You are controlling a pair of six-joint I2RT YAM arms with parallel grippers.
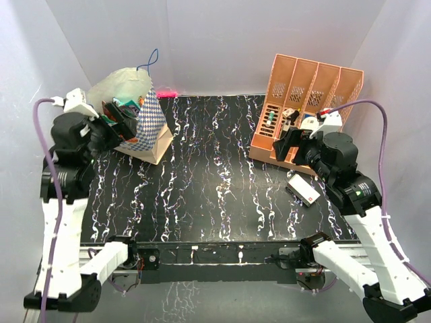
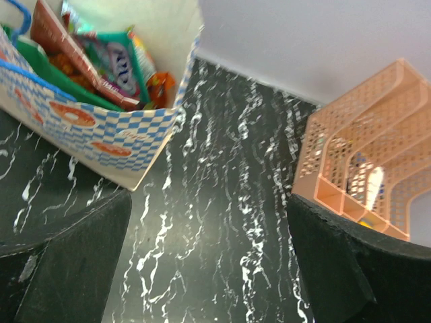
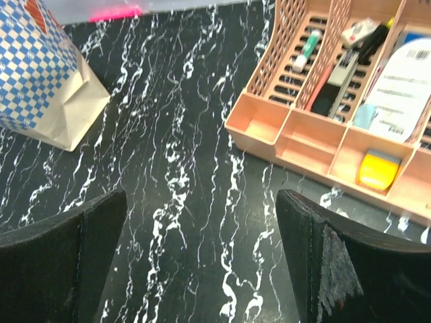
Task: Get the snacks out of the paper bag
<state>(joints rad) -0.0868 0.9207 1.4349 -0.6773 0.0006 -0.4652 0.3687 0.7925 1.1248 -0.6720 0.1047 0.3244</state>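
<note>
1. Nearest the viewer, two white robot arms are bolted at the near edge of a black table with white marble veining [image 1: 202, 188].
2. On the near right of the table lies a small flat white-and-red box [image 1: 304, 190]. It is not one of the snacks.
3. Above it, the right gripper [image 1: 289, 142] hangs over the right side of the table. Its two black fingers [image 3: 67, 262] are spread wide with nothing between them. It is well apart from the bag.
4. The left gripper [image 1: 123, 121] hovers at the far left, close to the bag's mouth. Its black fingers [image 2: 67, 269] are likewise spread apart and hold nothing; only bare table shows between them.
5. At the far left stands the large cream paper bag [image 1: 149, 128], with a blue-and-white checked outside, a red-orange logo and blue cord handles. Its mouth is open.
6. Inside the bag, the left wrist view shows glossy snacks packed together. There is a red-brown packet [image 2: 57, 37], a teal and purple packet [image 2: 114, 60], a green packet [image 2: 40, 67] and a small orange wrapper [image 2: 158, 84].
7. At the far right stands a salmon-orange slotted file rack [image 1: 316, 84]. It holds small items, among them a yellow block [image 3: 378, 168]. None of these belongs to the task.
8. No snack packet lies on the table in any view, so the unpacking appears not to have begun. Every visible packet is left to lift out. The left gripper looks best placed to take the first.
</note>
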